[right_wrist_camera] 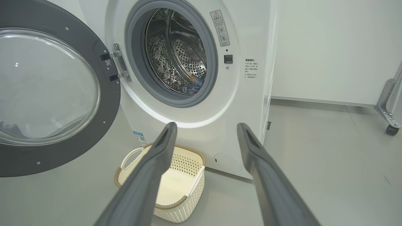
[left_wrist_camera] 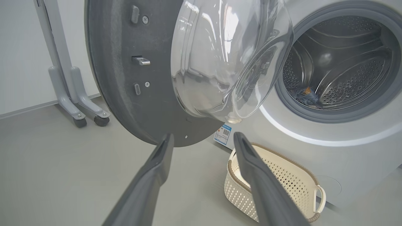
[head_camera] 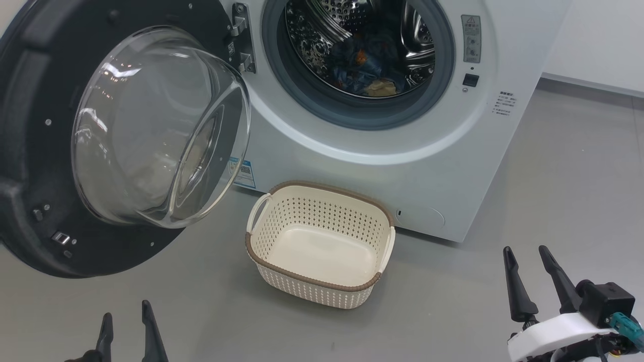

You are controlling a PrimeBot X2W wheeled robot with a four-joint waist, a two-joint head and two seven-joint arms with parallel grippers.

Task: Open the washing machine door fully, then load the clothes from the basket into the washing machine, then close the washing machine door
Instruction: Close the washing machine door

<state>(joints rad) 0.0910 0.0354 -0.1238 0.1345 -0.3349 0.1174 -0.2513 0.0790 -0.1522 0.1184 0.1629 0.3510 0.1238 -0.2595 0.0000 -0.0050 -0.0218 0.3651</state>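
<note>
in the head view the left gripper sits at 7 o'clock over the grey floor, its two dark fingers spread apart with nothing between them. above it, from 8 to 10 o'clock, the washing machine door stands wide open on its metal hinge, with its dark inner rim facing the camera and the clear glass bowl bulging outward. at 6 o'clock the basket stands upright on the floor just in front of the washing machine; it has cream perforated walls, a brown woven-look rim and a bare, smooth bottom. at 12 to 1 o'clock the clothes lie heaped low in the steel drum, inside the grey gasket. they are bluish fabric with an orange spot and a cream patch. at 4 o'clock the right gripper has its fingers apart, gripping nothing.
</note>
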